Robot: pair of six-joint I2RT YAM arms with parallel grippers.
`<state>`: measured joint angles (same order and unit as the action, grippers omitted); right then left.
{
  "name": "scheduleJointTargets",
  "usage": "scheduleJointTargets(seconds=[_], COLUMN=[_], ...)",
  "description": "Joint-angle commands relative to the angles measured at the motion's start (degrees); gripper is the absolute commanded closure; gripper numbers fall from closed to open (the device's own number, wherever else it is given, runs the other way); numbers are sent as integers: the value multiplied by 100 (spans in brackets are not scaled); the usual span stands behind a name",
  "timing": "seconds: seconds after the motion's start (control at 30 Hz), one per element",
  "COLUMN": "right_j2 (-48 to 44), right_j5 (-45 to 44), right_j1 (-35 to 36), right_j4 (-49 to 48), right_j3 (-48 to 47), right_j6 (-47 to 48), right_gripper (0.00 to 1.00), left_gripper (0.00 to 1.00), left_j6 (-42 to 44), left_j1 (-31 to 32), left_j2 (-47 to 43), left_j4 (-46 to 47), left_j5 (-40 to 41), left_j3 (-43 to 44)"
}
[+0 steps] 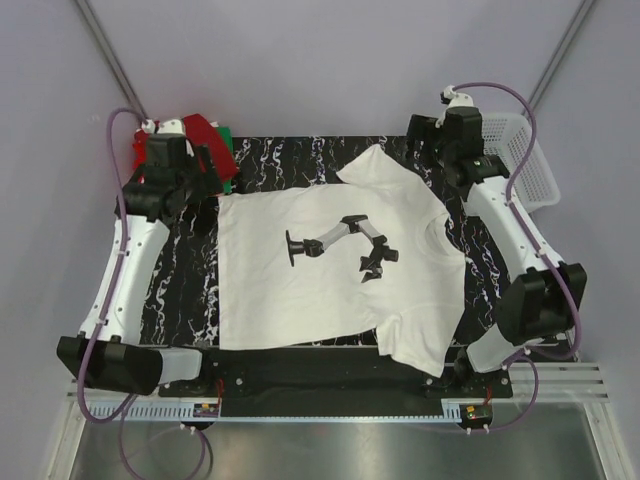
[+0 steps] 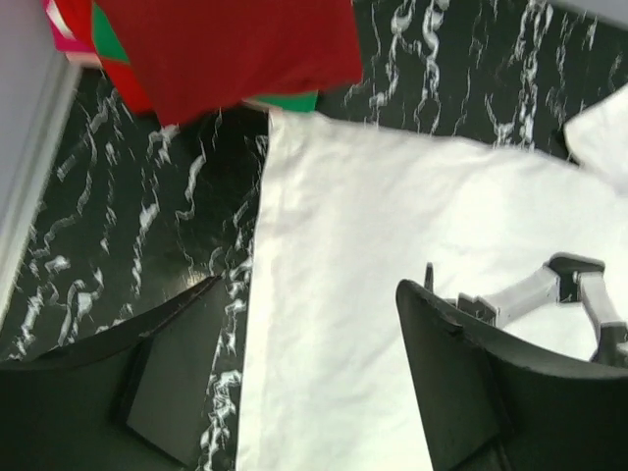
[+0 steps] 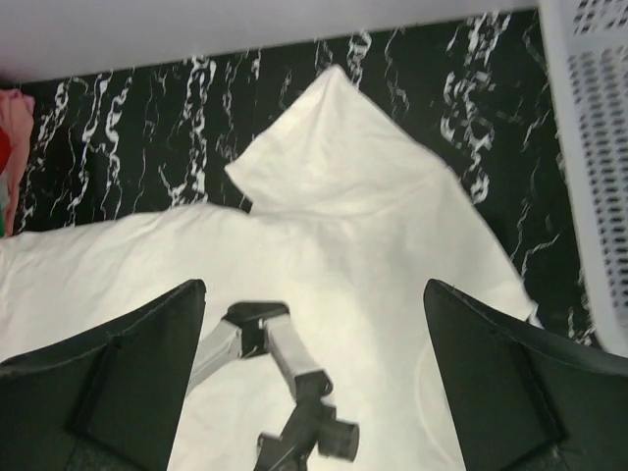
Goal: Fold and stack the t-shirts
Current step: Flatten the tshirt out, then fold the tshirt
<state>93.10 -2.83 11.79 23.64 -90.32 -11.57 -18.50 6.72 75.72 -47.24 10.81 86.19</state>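
A white t-shirt [image 1: 300,300] lies spread flat on the black marbled mat [image 1: 185,270], neck to the right, with a printed robot arm [image 1: 340,238] on its chest. Folded dark red [image 1: 208,135] and green tees are stacked at the far left corner. My left gripper [image 1: 208,180] is open and empty above the shirt's far left hem corner. In the left wrist view it [image 2: 312,294] hangs over the hem edge [image 2: 257,294], with the dark red tee [image 2: 226,44] beyond. My right gripper [image 1: 442,165] is open and empty; in the right wrist view it [image 3: 314,294] hangs over the far sleeve [image 3: 334,147].
A white mesh basket [image 1: 525,165] stands on the mat at the far right and also shows in the right wrist view [image 3: 594,147]. Grey walls close the back. A metal rail [image 1: 340,410] runs along the near edge by the arm bases.
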Motion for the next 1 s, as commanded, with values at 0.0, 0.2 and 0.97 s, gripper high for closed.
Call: scheduleJointTargets(seconds=[0.0,0.2,0.97], right_j2=[-169,-520,3336], right_j5=[686,1056,1014], right_j1=[25,16,-19], right_j4=[-491,-246,1265], right_j3=[1050,2298,-800], right_j6=[-705,-1242,-970], right_gripper=[0,5,4], left_gripper=[25,27,36], left_j6=[-417,-1155,-1042], left_j1=[145,663,734], left_j2=[-48,-760,2895], left_j4=[302,935,1780], left_j5=[-474,-615,-449], left_j3=[-1319,-3210,-2196])
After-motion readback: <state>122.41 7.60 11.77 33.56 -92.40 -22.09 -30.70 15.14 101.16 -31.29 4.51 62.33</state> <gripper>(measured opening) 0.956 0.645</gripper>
